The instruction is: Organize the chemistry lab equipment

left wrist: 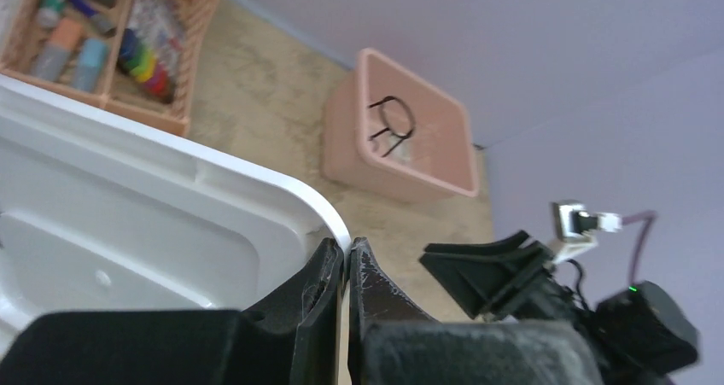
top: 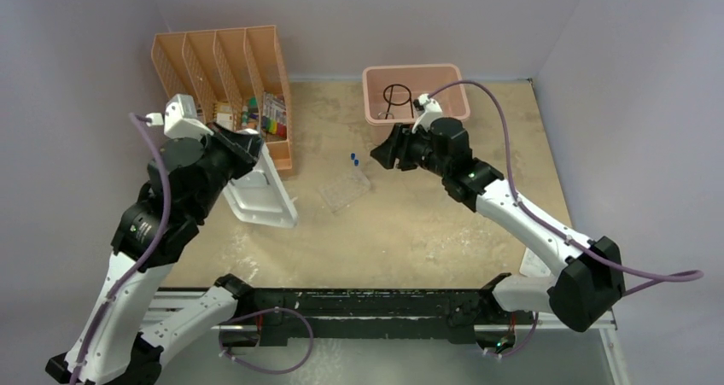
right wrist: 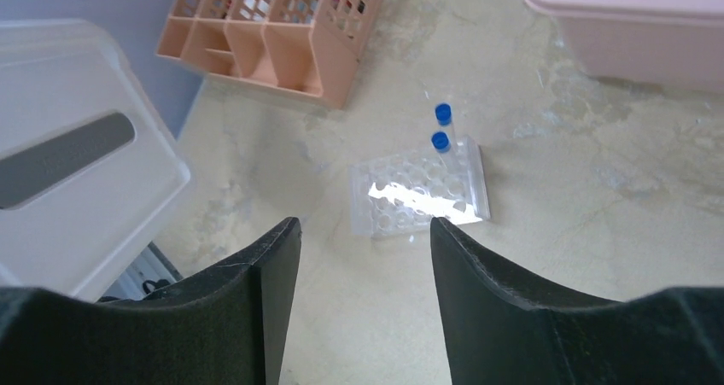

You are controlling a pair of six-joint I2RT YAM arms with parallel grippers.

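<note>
Vials [right wrist: 440,140], two, blue-capped, at one clear plastic tray [right wrist: 418,201].

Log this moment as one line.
left gripper: shut on white lid | right gripper: open, near clear plastic tray | blue-capped vials: at tray edge

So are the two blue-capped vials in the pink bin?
No, both blue-capped vials stand by the far edge of the clear tray, out on the table, apart from the pink bin.

Clear glossy plast. tray [right wrist: 418,189], matt pink plast. bin [left wrist: 359,150], black wire tripod [left wrist: 393,119], smooth white lid [left wrist: 128,231]
</note>
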